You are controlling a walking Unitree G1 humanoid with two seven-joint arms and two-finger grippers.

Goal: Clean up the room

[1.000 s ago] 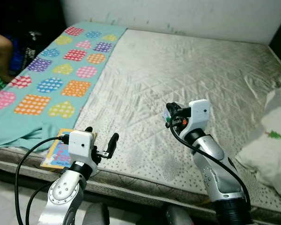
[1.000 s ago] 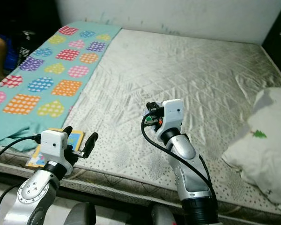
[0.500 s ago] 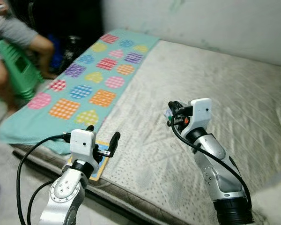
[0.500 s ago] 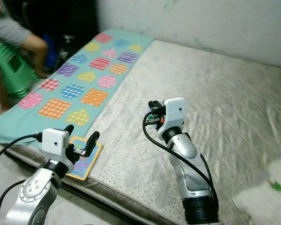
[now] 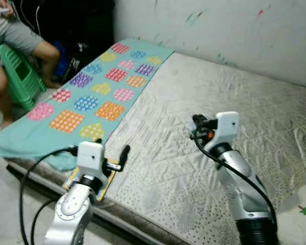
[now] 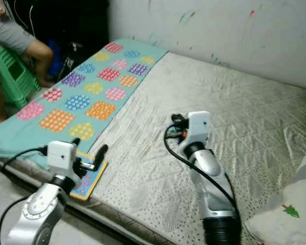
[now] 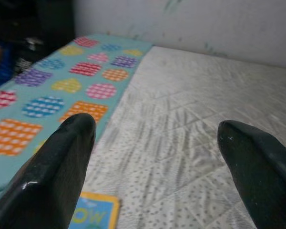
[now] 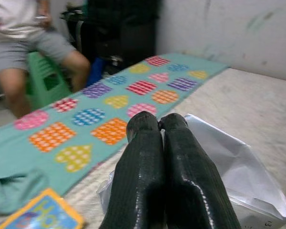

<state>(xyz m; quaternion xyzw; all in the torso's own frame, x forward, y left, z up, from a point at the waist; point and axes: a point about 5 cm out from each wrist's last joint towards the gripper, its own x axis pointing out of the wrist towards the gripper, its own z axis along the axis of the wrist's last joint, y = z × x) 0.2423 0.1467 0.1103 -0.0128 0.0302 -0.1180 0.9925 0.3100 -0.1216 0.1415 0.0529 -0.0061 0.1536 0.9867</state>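
Across the bare quilted mattress (image 5: 204, 127) lies a teal blanket (image 5: 86, 97) patterned with bright shapes, draped along the robot's left side, near a person on a green stool (image 5: 18, 76). A white pillow (image 6: 288, 217) sits at the right edge. A colourful picture book (image 6: 89, 181) rests at the mattress edge beside the blanket, just under the left gripper (image 7: 155, 157), whose fingers are spread wide and empty. The right gripper (image 8: 164, 143) is closed on a crumpled clear plastic wrapper (image 8: 224, 176), held above the mattress. Judging by this, litter is being collected; next comes carrying the wrapper to a bin, then the book.
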